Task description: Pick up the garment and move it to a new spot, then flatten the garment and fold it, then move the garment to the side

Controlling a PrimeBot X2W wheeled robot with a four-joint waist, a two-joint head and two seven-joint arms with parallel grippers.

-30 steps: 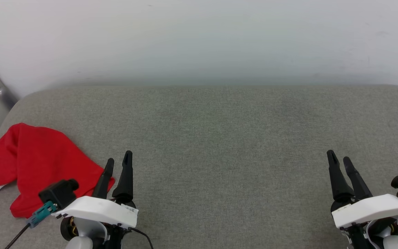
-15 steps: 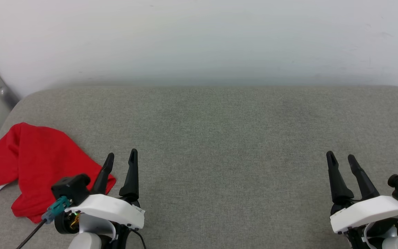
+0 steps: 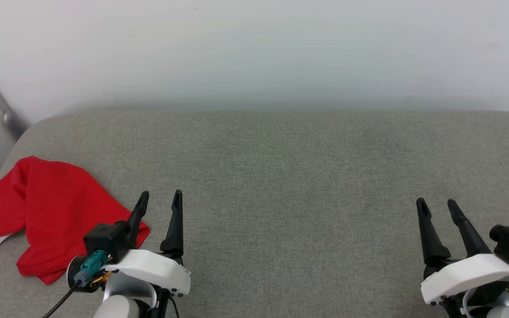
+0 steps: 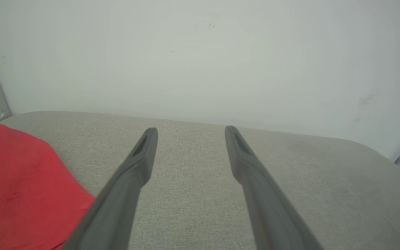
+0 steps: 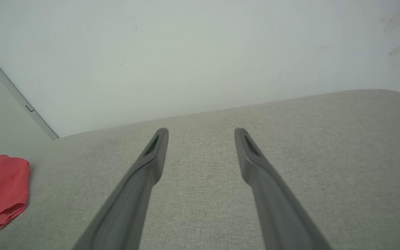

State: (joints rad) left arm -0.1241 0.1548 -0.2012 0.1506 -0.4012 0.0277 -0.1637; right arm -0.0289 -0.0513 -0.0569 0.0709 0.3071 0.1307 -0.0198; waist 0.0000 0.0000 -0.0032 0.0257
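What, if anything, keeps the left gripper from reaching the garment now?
Probably nothing, so yes: the left gripper stands open right beside the garment, with nothing lying between them.

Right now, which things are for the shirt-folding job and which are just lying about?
For the job:
- red shirt, bunched up on the left
- left fingers, open, near the shirt
- right fingers, open, far from it

Just there:
- grey cushion under everything
- white wall
- metal pole in the corner
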